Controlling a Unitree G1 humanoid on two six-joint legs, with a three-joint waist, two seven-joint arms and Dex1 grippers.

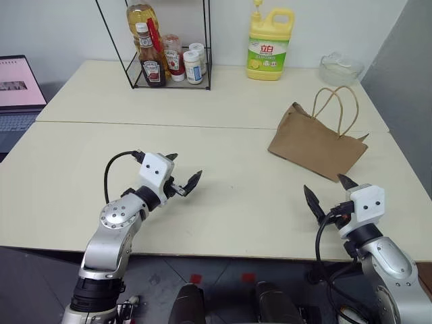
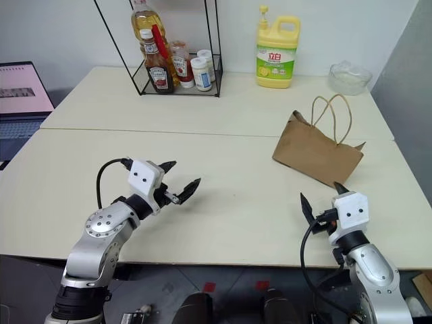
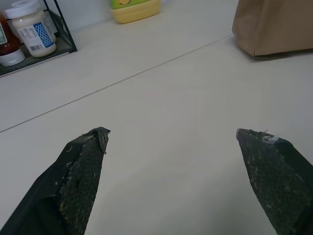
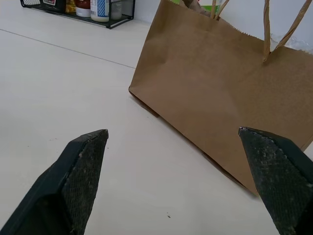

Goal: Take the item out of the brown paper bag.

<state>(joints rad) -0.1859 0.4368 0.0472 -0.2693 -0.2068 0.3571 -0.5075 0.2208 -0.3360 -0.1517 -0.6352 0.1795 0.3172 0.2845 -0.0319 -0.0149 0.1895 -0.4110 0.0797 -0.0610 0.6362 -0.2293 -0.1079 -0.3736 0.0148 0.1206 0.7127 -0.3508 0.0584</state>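
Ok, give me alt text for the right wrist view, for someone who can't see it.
A brown paper bag stands upright on a pale table, its tan cord handles rising from the top edge, just ahead of the right end effector. The two black fingers are spread wide and empty. A black wire rack sits far behind.

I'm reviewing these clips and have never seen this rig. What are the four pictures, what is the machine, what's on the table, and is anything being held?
A two-armed humanoid robot stands at a pale table. Two pictures come from cameras in its head, looking down over its arms; the other two come from cameras on each wrist, looking along that arm's two black fingers. The left gripper and right gripper are both open and hold nothing. The brown paper bag stands ahead of the right gripper. Further back are a wire rack of sauce bottles and a yellow detergent jug.
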